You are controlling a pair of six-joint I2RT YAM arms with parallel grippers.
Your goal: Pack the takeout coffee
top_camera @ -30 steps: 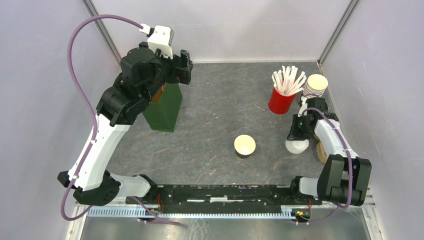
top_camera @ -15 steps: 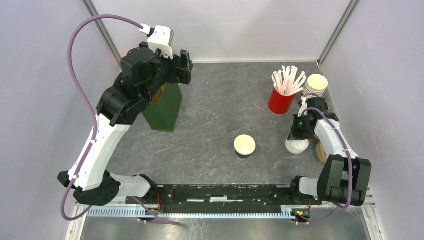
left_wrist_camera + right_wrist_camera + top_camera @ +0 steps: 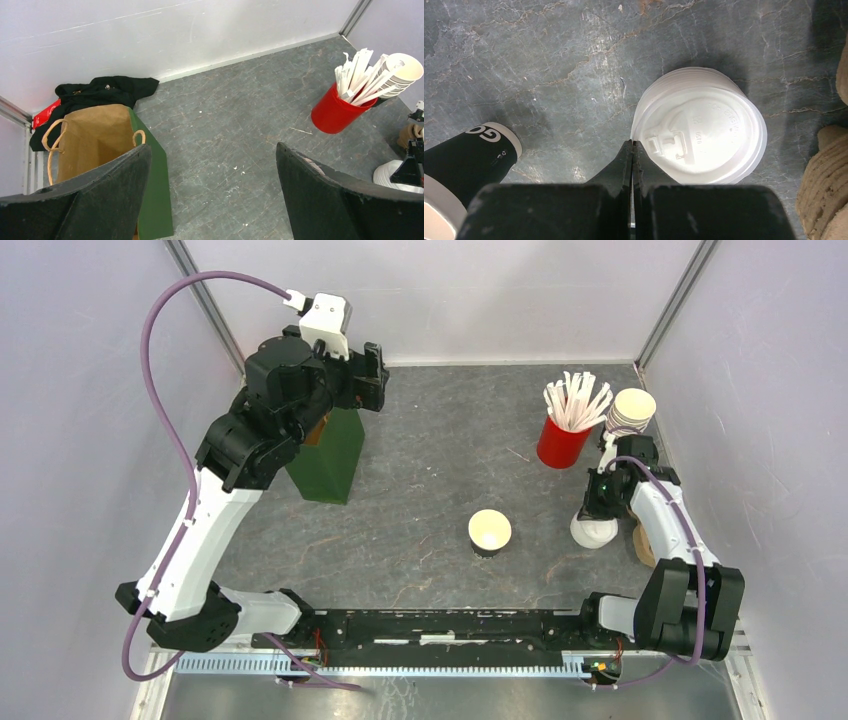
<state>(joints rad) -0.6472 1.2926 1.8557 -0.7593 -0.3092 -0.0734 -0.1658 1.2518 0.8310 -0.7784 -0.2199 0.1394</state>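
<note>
No capped takeout coffee shows in any view. A lidless dark cup point(image 3: 490, 531) with a cream inside stands mid-table; its dark side point(image 3: 469, 160) shows at the lower left of the right wrist view. A white lid point(image 3: 704, 125) tops a small pile of lids point(image 3: 593, 533) at the right. My right gripper point(image 3: 598, 510) is shut, its fingertips point(image 3: 632, 143) pinching that lid's left rim. My left gripper point(image 3: 368, 368) hangs wide open and holds nothing point(image 3: 212, 147), high above the open green paper bag point(image 3: 335, 455), whose brown inside point(image 3: 92, 137) shows.
A red cup of white stirrers point(image 3: 562, 440) and a stack of lidless cups point(image 3: 632, 412) stand at the back right. Brown cardboard sleeves point(image 3: 641, 542) lie just right of the lids. A black cloth point(image 3: 100, 90) lies behind the bag by the wall.
The right gripper's jaws have closed together at the rim of the lid. The left arm has barely shifted above the bag.
</note>
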